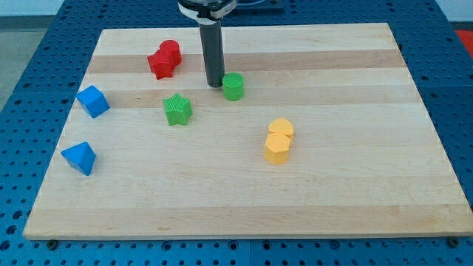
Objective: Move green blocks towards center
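Note:
A green cylinder block point(233, 86) stands on the wooden board a little above the middle. A green star-shaped block point(177, 109) lies to its lower left. My tip point(214, 83) rests on the board just left of the green cylinder, very close to it or touching it, and up and to the right of the green star. The dark rod rises from there to the view's top.
Two red blocks point(164, 60) sit together at the upper left. A blue cube point(93, 101) and a blue wedge-like block point(79, 157) lie near the left edge. Two yellow blocks point(278, 140) touch each other right of the middle. The board point(347, 185) lies on a blue perforated table.

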Controlling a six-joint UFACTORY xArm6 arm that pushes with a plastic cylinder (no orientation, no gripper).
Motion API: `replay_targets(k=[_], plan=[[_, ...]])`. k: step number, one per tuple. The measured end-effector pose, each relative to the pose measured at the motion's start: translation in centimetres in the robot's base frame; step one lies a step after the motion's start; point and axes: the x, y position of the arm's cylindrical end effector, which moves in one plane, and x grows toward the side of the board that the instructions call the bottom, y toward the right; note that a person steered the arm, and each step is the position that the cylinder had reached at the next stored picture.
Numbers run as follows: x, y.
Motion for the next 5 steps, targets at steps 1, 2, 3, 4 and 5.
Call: replay_targets(k=[1,2,3,4,5], plan=[[0.0,-4.2],[1.4,-9.8],[4.1,-11.5],[7.8,-12.2],[9.2,-11.2]])
